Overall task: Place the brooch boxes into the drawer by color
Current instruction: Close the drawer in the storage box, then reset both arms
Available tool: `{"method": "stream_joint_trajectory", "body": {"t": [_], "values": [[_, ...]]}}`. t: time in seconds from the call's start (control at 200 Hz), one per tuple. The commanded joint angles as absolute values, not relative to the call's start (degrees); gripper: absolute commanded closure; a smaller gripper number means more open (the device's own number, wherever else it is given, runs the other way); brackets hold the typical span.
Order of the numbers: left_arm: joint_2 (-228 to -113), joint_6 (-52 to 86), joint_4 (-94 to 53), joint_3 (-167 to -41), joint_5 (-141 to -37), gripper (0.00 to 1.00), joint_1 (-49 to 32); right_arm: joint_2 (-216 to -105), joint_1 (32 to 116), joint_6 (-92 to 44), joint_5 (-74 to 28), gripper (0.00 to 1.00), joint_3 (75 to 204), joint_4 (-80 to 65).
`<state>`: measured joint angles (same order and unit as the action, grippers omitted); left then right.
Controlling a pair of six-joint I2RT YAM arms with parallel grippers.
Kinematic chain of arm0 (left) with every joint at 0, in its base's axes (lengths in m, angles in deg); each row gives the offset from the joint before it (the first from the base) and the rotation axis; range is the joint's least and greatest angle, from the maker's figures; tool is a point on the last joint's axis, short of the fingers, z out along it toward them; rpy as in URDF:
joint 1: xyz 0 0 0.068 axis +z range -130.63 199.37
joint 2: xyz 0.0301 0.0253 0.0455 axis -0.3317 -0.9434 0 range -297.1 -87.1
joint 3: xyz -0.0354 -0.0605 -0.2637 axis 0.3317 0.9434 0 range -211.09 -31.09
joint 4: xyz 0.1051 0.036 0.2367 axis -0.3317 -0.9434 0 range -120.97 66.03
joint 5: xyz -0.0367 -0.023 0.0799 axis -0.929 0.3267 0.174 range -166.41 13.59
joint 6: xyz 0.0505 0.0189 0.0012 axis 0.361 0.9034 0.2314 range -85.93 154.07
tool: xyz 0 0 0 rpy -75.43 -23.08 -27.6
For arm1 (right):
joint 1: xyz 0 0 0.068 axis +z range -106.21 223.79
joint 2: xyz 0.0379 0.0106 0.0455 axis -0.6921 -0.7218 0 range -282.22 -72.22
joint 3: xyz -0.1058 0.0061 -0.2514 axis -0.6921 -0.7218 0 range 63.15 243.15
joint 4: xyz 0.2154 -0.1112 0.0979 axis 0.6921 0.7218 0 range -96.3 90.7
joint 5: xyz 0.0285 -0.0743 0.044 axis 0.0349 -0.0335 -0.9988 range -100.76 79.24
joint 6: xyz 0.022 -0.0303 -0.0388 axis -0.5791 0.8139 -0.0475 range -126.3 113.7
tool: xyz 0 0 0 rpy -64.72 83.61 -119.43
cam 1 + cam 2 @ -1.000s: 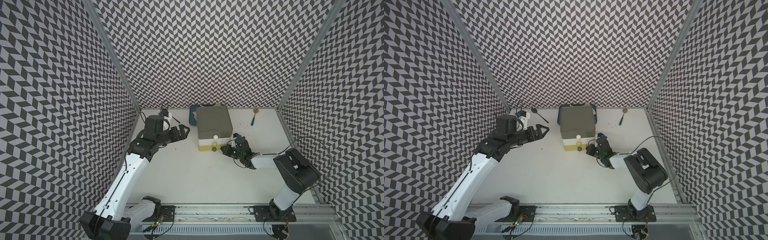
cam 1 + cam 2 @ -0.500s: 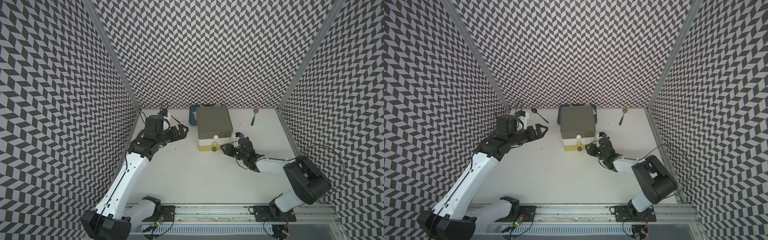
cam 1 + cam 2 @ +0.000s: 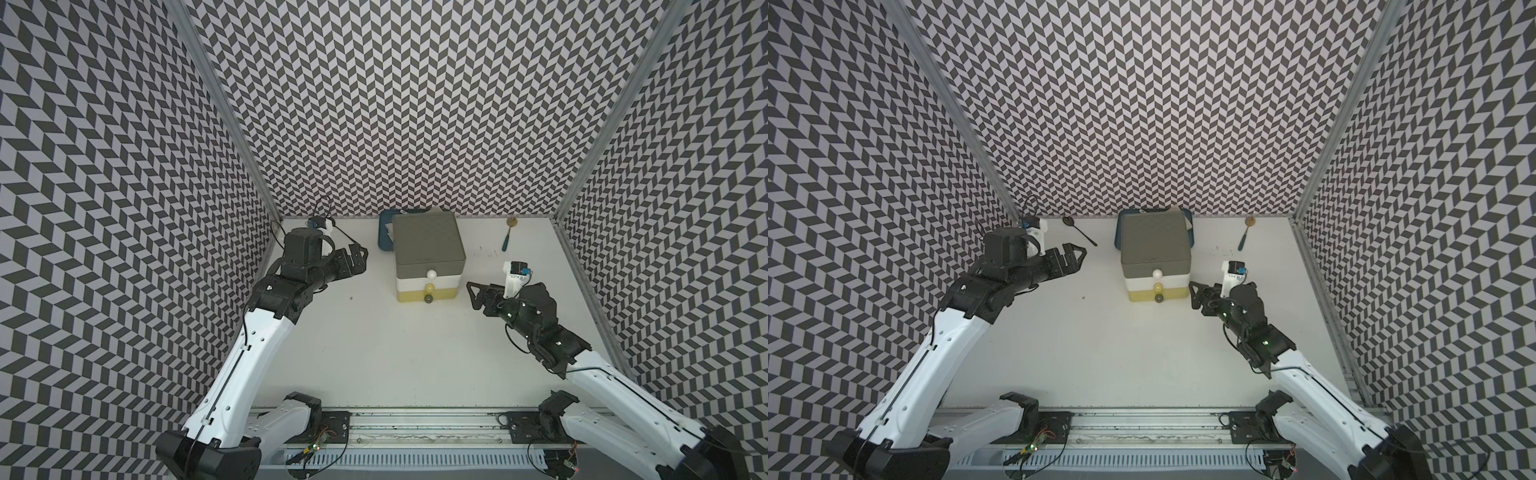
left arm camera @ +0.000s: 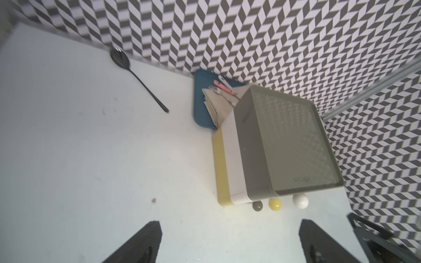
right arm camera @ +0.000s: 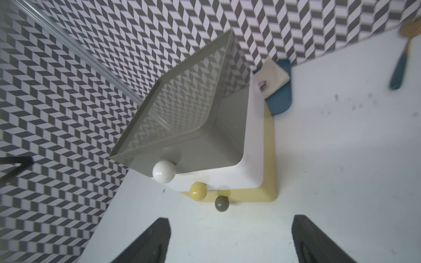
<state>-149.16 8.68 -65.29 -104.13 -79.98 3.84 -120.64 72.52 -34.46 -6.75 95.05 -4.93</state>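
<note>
While the three-tier grey, white and yellow drawer chest [image 3: 428,245] sits shut on the white counter [image 3: 395,353], left jaws gape wide open. Right jaws too.

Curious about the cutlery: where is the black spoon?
In a top view the black spoon lies back left on the table, between the left end effector and the dark blue tray.

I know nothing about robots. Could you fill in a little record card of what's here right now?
Drawer chest: grey, white and yellow three-tier plastic chest, all drawers shut
Left gripper: open, empty, beside the chest
Right gripper: open, empty, pointing at the chest
Behind chest: dark blue tray holding a folded beige napkin and cutlery
Loose items: black metal spoon; gold spoon with teal handle
Brooch boxes: none in view
</note>
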Motion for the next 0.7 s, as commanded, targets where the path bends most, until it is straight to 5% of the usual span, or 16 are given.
{"method": "stream_joint_trajectory", "body": {"t": [0.0,0.255,0.531,0.696], "values": [[-144.97,15.66,-62.16,-105.93,-67.89,0.0,4.43,-117.08,72.36,-26.82,3.15,0.04,100.42,0.39],[-141.18,25.55,-39.0,-88.23,-60.77,0.0,5.41,-122.57,68.33,-19.9,12.88,0.0,111.04,0.55],[-141.93,32.93,2.55,-60.01,-59.27,0.0,11.4,-128.17,51.59,-15.75,2.98,0.01,108.41,-12.44],[-149.47,30.32,8.71,-57.34,-61.99,0.0,17.4,-131.0,46.25,-11.18,3.57,0.01,98.42,-29.72]]}}
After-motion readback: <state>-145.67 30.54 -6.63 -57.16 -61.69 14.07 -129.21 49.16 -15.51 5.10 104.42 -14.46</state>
